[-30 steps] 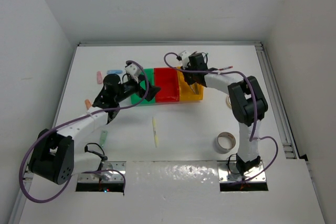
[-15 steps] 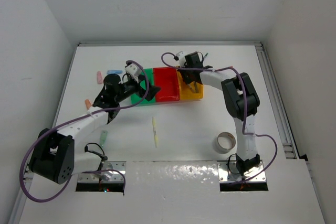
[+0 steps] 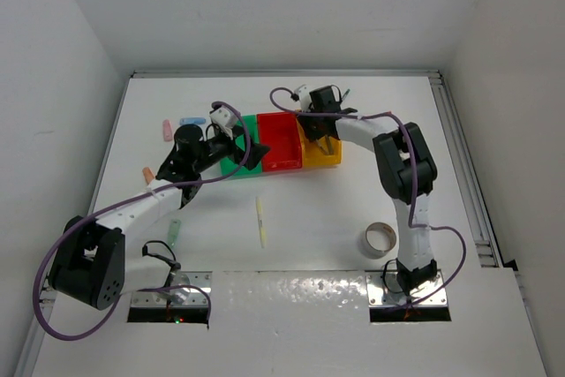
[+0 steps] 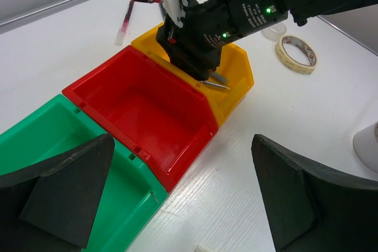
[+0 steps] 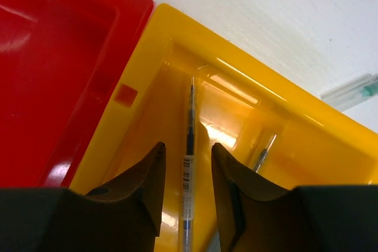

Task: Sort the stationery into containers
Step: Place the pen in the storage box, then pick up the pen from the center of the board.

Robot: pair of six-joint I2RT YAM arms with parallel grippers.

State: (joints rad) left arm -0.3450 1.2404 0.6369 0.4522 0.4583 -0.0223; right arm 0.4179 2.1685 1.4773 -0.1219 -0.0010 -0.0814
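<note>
The containers stand in a row: green bin [image 3: 252, 126], red bin [image 3: 281, 143], yellow bin [image 3: 323, 160]. My right gripper [image 5: 188, 146] reaches down into the yellow bin [image 5: 248, 81], open. A clear blue pen [image 5: 190, 116] lies between its fingers with a gap on each side. A second pen [image 5: 264, 151] lies deeper in that bin. My left gripper [image 4: 177, 193] hangs wide open and empty over the table, just in front of the green bin [image 4: 59, 128] and red bin [image 4: 136, 104]. A pale yellow pen [image 3: 260, 221] lies on the table.
A tape roll [image 3: 380, 238] lies near the right arm's base. Pink [image 3: 165, 130], blue [image 3: 189, 121] and orange [image 3: 147, 174] pieces lie at the left, and a green piece [image 3: 175, 232] nearer. A pink marker [image 4: 125, 22] and a green-tipped pen [image 5: 354, 90] lie behind the bins.
My right gripper has opened around the blue pen inside the yellow bin, after shifting slightly left. The left arm has not moved.
</note>
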